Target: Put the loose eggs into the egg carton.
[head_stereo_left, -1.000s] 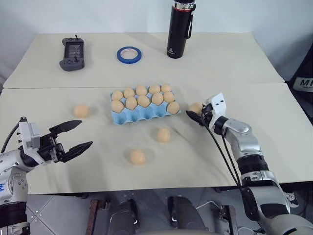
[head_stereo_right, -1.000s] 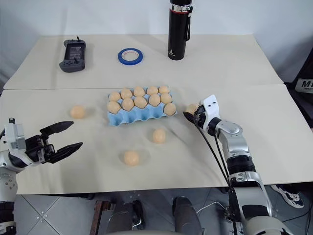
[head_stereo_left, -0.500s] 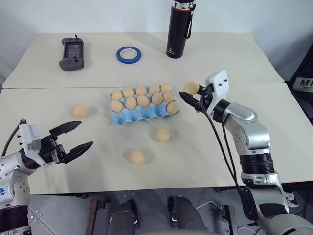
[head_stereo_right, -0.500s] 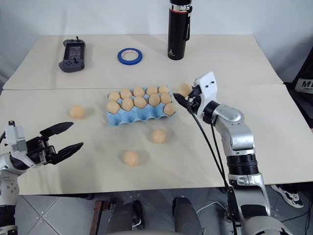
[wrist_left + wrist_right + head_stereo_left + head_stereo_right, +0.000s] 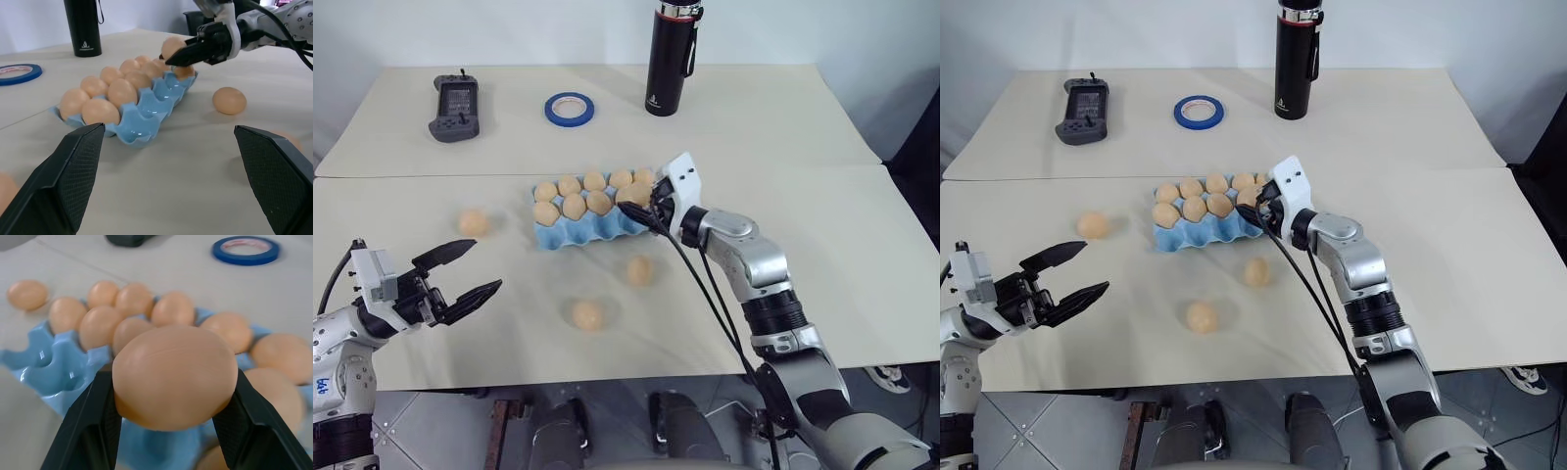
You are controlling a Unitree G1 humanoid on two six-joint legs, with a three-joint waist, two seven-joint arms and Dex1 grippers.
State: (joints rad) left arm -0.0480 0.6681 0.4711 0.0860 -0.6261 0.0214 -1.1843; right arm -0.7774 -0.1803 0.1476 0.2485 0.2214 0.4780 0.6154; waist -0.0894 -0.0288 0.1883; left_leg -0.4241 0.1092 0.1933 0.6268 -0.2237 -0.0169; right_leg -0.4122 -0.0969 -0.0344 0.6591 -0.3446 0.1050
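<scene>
At the far left of the cream-covered table (image 5: pixel 822 245), the left gripper (image 5: pixel 468 277) hovers low over the near edge with its two black fingers spread wide and nothing between them. Behind it, well apart at the back of the table, lies a grey handheld controller (image 5: pixel 455 106). One loose egg (image 5: pixel 474 222) rests on the cloth to the left of the egg carton (image 5: pixel 592 224), near it but not touching. A second loose egg (image 5: pixel 588 314) lies toward the near edge, and a third (image 5: pixel 640 270) sits just in front of the carton's right half, so three eggs lie free on the cloth. The light blue carton holds about ten eggs in its two rear rows; the front row of cups is bare except for one egg at its right end. A blue tape ring (image 5: pixel 571 108) lies behind the carton, and a black bottle (image 5: pixel 667 59) stands upright further right at the back. The right gripper (image 5: pixel 164 423) is clamped on a fourth egg (image 5: pixel 175 376), one finger on each side, holding it above the carton's right end. Black cables hang from that arm across the front of the table.
</scene>
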